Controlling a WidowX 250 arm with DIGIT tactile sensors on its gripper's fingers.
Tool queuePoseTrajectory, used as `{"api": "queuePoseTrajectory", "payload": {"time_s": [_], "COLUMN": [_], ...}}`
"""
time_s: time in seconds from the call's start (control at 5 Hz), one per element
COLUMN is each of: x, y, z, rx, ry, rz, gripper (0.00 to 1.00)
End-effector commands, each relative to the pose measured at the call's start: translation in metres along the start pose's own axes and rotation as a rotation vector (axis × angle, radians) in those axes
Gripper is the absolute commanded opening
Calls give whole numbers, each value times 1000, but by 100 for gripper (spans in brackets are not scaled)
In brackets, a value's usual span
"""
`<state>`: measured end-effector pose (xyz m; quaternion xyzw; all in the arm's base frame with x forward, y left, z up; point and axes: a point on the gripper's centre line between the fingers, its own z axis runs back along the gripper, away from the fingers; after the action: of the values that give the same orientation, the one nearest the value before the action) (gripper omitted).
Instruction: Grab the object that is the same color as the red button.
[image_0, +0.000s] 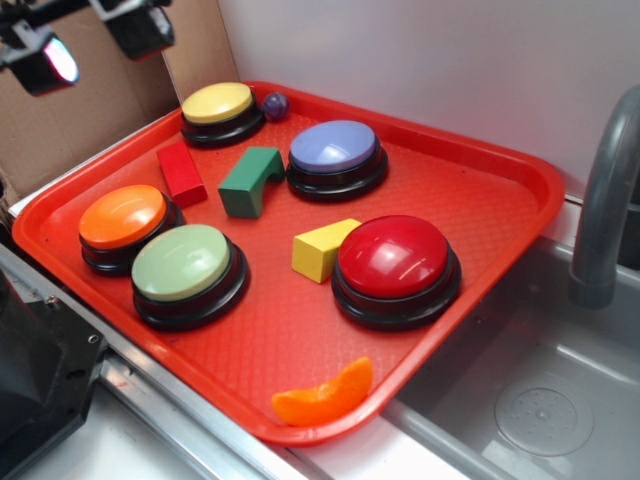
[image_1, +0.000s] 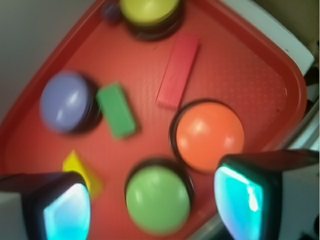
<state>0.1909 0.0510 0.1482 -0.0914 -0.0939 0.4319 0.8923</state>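
Step in hand: approach; the red block (image_0: 181, 173) is not yet grasped.
Gripper (image_1: 152, 202): jaws stand wide apart and empty, high above the tray in the wrist view; in the exterior view it sits at the upper left corner (image_0: 95, 35).
Target location: the red block lies flat on the far left part of the red tray (image_0: 500, 190), between the yellow button (image_0: 221, 112) and the orange button (image_0: 125, 226), just beside the green arch block (image_0: 251, 181).
Reference item: the red button (image_0: 396, 268) sits at the near right, with the yellow block (image_0: 322, 248) just beside it.
Technique: judged best to centre over the block, turn the wrist so the fingers close across its narrow width, then descend straight down.
Hazard: the orange button's dome lies near one end of the block; a finger could likely catch it.
Colour note: block and tray are both red, so edges read faintly.
Other items: purple button (image_0: 336, 157), light green button (image_0: 186, 272), small dark ball (image_0: 275, 104), orange slice (image_0: 325, 394).
Surface: textured plastic tray with a raised rim.
Room: grey sink basin (image_0: 560, 400) and faucet (image_0: 605, 210) to the right; cardboard (image_0: 80, 120) behind.
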Motion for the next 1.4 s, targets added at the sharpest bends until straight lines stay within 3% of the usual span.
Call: {"api": "queuePoseTrajectory", "payload": {"time_s": [0.0, 0.4, 1.0, 1.2], "x": [48, 78, 96, 95], "y": [16, 22, 30, 28], "z": [-42, -91, -130, -132], "rx": [12, 116, 76, 74], "ry": [-118, -152, -109, -104], "rz": [202, 288, 277, 251], "gripper": [100, 100, 100, 54]}}
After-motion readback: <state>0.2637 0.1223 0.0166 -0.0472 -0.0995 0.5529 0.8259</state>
